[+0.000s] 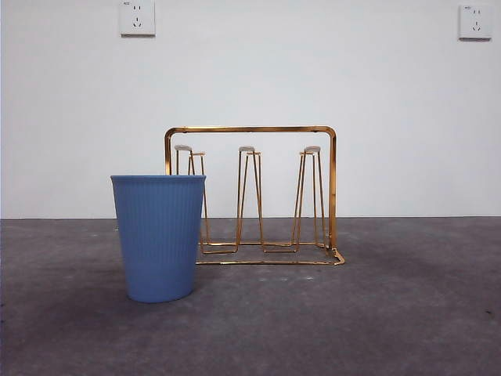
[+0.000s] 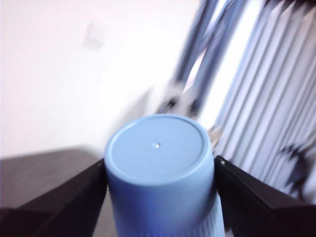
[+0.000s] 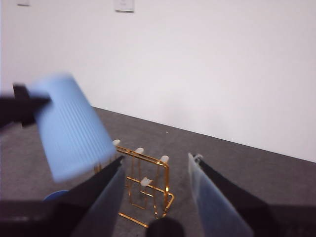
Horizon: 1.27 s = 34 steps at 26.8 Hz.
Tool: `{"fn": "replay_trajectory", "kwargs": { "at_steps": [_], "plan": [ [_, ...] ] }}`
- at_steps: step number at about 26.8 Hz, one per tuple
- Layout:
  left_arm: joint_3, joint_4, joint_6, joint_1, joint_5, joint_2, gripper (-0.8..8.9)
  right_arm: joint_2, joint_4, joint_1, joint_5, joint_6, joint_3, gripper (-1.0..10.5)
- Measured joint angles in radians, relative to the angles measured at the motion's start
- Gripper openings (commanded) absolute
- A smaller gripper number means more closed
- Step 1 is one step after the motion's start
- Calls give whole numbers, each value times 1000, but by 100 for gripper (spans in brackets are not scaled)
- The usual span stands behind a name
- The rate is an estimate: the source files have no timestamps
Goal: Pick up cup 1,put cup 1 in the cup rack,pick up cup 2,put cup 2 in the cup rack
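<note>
A gold-coloured metal wire cup rack (image 1: 252, 196) with a rounded rectangular frame and thin hairpin pegs tipped in pale caps stands upright on the dark grey tabletop (image 1: 407, 305), in front of a white wall that carries two white wall sockets (image 1: 137, 17). A blue ribbed plastic cup (image 1: 159, 236) stands mouth-up on the tabletop just in front of the rack's end, covering the lower part of that end in the front view; whether the two touch cannot be told.

The left hand (image 2: 160, 197) pinches a second, pale blue ribbed plastic cup (image 2: 160, 173) between its two black jaws, which press on opposite sides of the cup's wall; the cup's flat closed base faces the wrist camera. The right wrist view shows this same cup (image 3: 71, 126) held in the air, tilted, above and beside the rack (image 3: 143, 180), with the left hand's dark jaw at its side.

The right hand (image 3: 155, 190) hangs above the tabletop with its jaws spread and nothing between them, the rack visible beyond the gap.
</note>
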Motion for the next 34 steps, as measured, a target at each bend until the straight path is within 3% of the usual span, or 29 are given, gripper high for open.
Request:
{"fn": "replay_trajectory", "kwargs": {
  "at_steps": [4, 10, 22, 34],
  "plan": [
    [0, -39, 108, -41, -150, 69, -7, -8, -13, 0, 2, 0, 0, 221],
    [5, -32, 193, -37, -297, 153, -7, -10, -53, 0, 2, 0, 0, 222],
    [185, -74, 278, 35, -327, 397, -7, -10, -75, 0, 3, 0, 0, 221],
    [190, -100, 267, 104, -298, 476, -7, -10, -74, 0, 22, -3, 0, 221]
  ]
}}
